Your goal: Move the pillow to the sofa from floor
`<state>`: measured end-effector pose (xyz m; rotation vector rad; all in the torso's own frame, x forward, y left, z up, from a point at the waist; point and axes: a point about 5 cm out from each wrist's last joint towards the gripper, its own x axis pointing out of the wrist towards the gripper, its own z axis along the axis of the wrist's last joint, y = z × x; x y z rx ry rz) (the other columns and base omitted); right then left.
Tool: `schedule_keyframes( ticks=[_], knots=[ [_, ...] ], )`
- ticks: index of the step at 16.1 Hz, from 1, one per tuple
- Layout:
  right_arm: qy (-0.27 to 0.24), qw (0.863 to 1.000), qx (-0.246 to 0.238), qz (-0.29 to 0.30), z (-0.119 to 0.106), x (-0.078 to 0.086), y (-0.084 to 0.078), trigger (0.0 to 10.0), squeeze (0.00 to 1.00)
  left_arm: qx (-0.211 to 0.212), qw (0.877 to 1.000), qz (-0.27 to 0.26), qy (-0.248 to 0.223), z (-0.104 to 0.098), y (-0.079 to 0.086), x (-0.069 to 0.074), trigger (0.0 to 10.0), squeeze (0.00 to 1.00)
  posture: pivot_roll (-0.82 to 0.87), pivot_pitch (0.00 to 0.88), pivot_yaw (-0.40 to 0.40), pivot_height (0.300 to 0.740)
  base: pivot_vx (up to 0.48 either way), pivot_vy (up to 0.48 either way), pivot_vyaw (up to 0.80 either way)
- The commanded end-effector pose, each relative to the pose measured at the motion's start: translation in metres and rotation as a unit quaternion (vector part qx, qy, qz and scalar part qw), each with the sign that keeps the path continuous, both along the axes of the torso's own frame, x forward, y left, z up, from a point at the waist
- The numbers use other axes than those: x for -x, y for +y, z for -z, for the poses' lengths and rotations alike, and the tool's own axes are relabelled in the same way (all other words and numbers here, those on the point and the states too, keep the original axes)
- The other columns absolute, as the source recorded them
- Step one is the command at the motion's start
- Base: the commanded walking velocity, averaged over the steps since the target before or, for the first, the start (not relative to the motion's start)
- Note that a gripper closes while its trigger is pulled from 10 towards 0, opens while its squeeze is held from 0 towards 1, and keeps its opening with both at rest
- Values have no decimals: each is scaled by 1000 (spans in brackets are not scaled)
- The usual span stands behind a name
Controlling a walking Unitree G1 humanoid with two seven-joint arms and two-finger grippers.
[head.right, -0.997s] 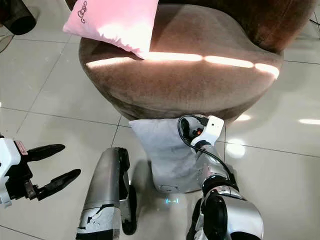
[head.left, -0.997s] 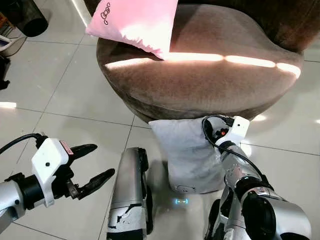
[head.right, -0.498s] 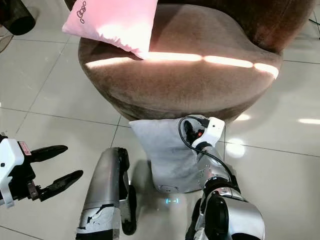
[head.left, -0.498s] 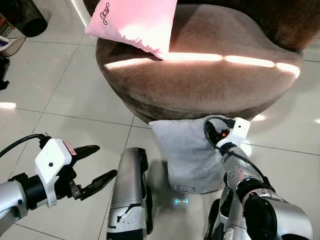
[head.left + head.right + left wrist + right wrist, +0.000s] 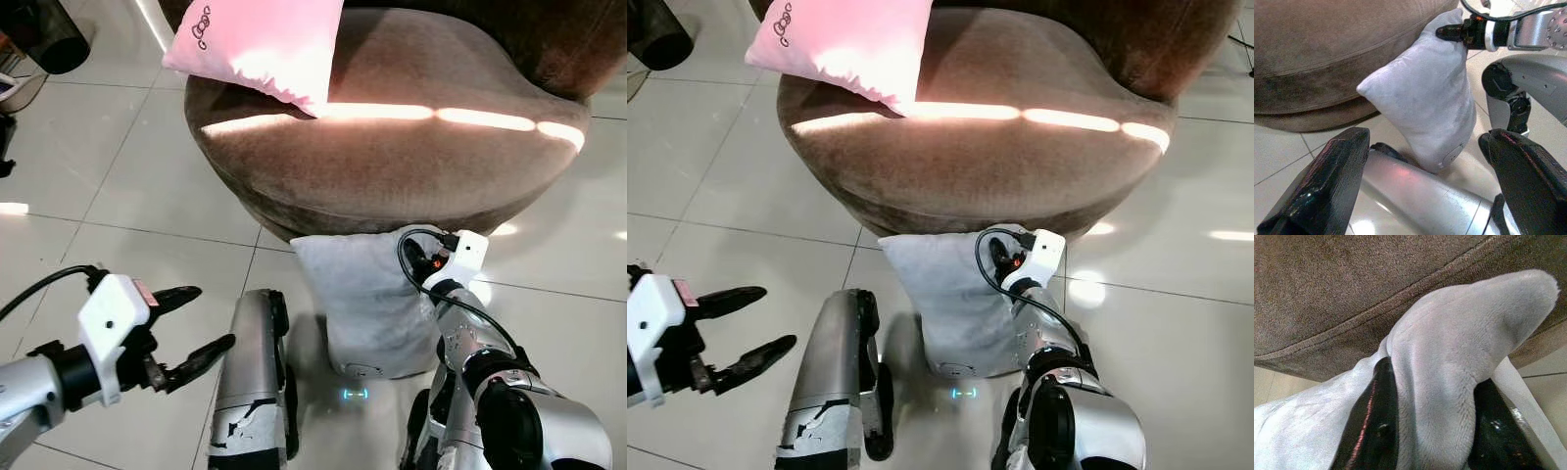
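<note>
A grey pillow (image 5: pixel 364 305) stands on the tiled floor, leaning against the front of the round brown sofa (image 5: pixel 392 162). My right gripper (image 5: pixel 1434 427) is shut on the pillow's upper right corner, and the fabric is bunched between its black fingers (image 5: pixel 1375 427). The right wrist (image 5: pixel 453 262) sits just above that corner. My left gripper (image 5: pixel 212 316) is open, well above the floor to the left of the pillow and apart from it. In the left wrist view the pillow (image 5: pixel 1425 98) lies ahead between the spread fingers (image 5: pixel 1327 188).
A pink pillow (image 5: pixel 260 44) lies on the sofa seat at its back left. My silver leg (image 5: pixel 250 382) stands between the left gripper and the grey pillow. A dark object (image 5: pixel 44 34) sits at the far left on the tiles.
My left gripper has drifted a little to the right and lower, toward the leg and pillow, still open. The right gripper stays shut on the pillow corner.
</note>
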<state>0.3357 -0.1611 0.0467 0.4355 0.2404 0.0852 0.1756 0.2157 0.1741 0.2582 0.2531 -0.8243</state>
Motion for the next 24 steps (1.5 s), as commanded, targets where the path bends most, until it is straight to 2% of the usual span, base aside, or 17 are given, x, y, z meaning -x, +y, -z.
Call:
schedule_keyframes(
  ticks=[1, 4, 5, 8, 9, 10, 13, 15, 16, 17, 18, 19, 20, 21, 24],
  knots=[
    [24, 1000, -7, -17, 14, 11, 7, 0, 0, -3, 1000, -8, 9, 8, 1, 0, 10000, 0, 384, 282, 103, 498, 0, 0, 0],
    [-7, 999, -26, -42, 16, 16, 14, 0, 0, 17, 1000, -20, 10, 26, -6, -12, 10000, 0, 281, 227, 68, 498, 0, 0, 0],
    [-7, 999, -26, -42, 16, 16, 14, 0, 0, 17, 1000, -20, 10, 26, -6, -12, 10000, 0, 281, 227, 68, 498, 0, 0, 0],
    [-68, 993, -50, -78, 6, 20, 30, 0, 0, 30, 999, -20, 10, 50, -11, -29, 10000, 0, 156, 177, 54, 498, 0, 0, 0],
    [-115, 985, -62, -112, -8, 33, 43, 0, 0, 58, 998, -20, 0, 60, -22, -41, 10000, 0, 96, 135, 50, 498, 0, 0, 0],
    [-128, 982, -63, -121, -13, 35, 44, 0, 0, 65, 998, -19, -4, 61, -26, -45, 10000, 0, 70, 119, 51, 498, 0, 0, 0],
    [-186, 973, -72, -117, -50, 40, 38, 0, 0, 104, 994, -21, -21, 60, -45, -59, 10000, 0, 0, 101, 68, 498, 0, 0, 0],
    [-246, 963, -85, -71, -97, 49, 20, 0, 0, 122, 990, -29, -63, 50, -66, -72, 10000, 0, -23, 53, 77, 498, 0, 0, 0],
    [-253, 962, -81, -62, -105, 52, 18, 0, 0, 124, 989, -36, -75, 46, -68, -75, 10000, 0, -26, 51, 80, 498, 0, 0, 0],
    [-265, 962, -63, -34, -121, 57, 12, 0, 0, 138, 982, -74, -102, 36, -67, -83, 10000, 0, -41, 43, 89, 498, 0, 0, 0],
    [-266, 963, -43, -15, -126, 58, 9, 0, 0, 140, 980, -93, -108, 33, -66, -87, 10000, 0, -59, 37, 96, 498, 0, 0, 0],
    [-251, 968, 15, 26, -128, 59, -2, 10000, 0, 140, 974, -126, -130, 22, -64, -92, 10000, 0, -64, 28, 100, 498, 0, 0, 0],
    [-228, 969, 61, 69, -122, 65, -19, 10000, 0, 150, 961, -160, -168, 3, -65, -96, 10000, 0, -56, 22, 98, 498, 0, 0, 0],
    [-215, 971, 66, 87, -119, 68, -25, 10000, 0, 147, 958, -168, -177, -1, -66, -98, 10000, 0, -54, 20, 97, 498, 0, 0, 0],
    [-184, 975, 66, 103, -109, 72, -27, 10000, 0, 151, 951, -166, -215, -16, -73, -107, 10000, 0, -49, 3, 80, 516, 0, 0, 0]
  ],
)
